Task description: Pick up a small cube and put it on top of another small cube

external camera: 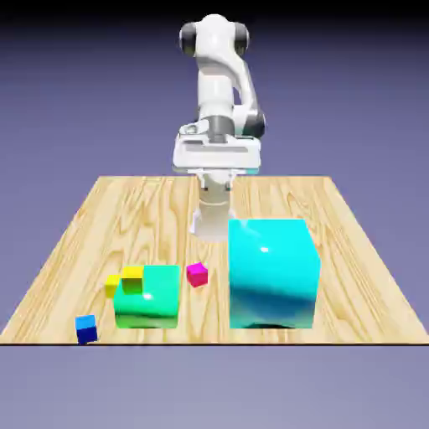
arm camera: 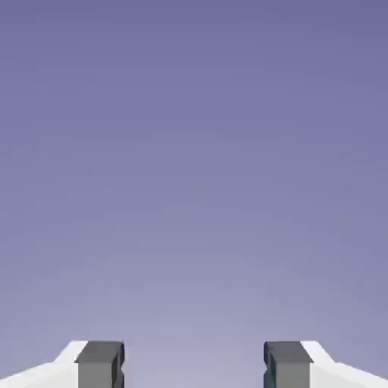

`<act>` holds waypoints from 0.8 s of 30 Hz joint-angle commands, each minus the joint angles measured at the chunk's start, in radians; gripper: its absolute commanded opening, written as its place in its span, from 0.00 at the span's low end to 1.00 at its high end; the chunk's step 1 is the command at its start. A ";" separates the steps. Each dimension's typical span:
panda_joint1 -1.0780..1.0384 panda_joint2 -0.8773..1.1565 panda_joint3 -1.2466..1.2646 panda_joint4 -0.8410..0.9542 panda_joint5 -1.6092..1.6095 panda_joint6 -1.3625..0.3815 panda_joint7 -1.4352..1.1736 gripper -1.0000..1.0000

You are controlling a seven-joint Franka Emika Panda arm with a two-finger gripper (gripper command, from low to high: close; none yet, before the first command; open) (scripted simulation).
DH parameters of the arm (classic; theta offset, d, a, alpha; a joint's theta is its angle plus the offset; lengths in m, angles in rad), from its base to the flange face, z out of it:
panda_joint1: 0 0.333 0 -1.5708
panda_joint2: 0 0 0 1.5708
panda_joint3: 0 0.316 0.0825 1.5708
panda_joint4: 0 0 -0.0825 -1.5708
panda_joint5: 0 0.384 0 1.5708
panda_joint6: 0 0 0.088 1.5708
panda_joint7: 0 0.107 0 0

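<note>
The tiny lemon-yellow cube [external camera: 111,285] sits on the pale wooden table [external camera: 109,218], just beside the green block's side toward the exterior view's left, near the table's front edge. Touching or nearly touching it is a slightly larger yellow cube with an olive side [external camera: 131,278], which lies against the upper corner of the glossy green block [external camera: 149,298]; whether it rests on the table or on the block, I cannot tell. The small magenta-pink cube [external camera: 197,274] stands on the table between the green block and the large glossy cyan block [external camera: 273,273], near both and apart from the yellow one. A small blue cube [external camera: 85,328] sits alone at the front edge, toward the exterior view's left.

The white arm's gripper [arm camera: 193,367] is raised well behind the blocks and holds nothing. In the hand view its 2 grey fingertips [arm camera: 99,364] stand far apart, so the jaws are open, with only plain blue-violet backdrop between them.
</note>
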 commanded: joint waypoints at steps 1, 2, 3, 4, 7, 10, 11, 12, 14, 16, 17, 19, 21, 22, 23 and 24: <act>-0.027 0.036 -0.007 0.020 0.017 -0.027 0.026 0.50; -0.055 0.072 -0.012 0.036 0.033 -0.050 0.053 0.50; -0.083 0.108 -0.016 0.053 0.048 -0.074 0.080 0.50; -0.110 0.145 -0.021 0.070 0.064 -0.098 0.107 0.50; -0.194 0.253 -0.035 0.119 0.110 -0.169 0.189 0.50; -0.277 0.362 -0.048 0.169 0.157 -0.241 0.271 0.50; -0.305 0.398 -0.053 0.186 0.172 -0.264 0.298 0.50; -0.333 0.435 -0.057 0.203 0.188 -0.288 0.325 0.50; -0.388 0.507 -0.067 0.236 0.219 -0.336 0.379 0.50; -0.444 0.580 -0.076 0.269 0.250 -0.383 0.434 0.50; -0.472 0.616 -0.080 0.286 0.265 -0.407 0.461 0.50; -0.527 0.688 -0.089 0.319 0.296 -0.455 0.515 0.50; -0.583 0.761 -0.099 0.353 0.327 -0.502 0.570 0.50; -0.610 0.797 -0.103 0.369 0.343 -0.526 0.597 0.50; -0.635 0.823 -0.081 0.350 0.335 -0.514 0.626 0.50; -0.635 0.823 -0.081 0.350 0.335 -0.514 0.626 0.50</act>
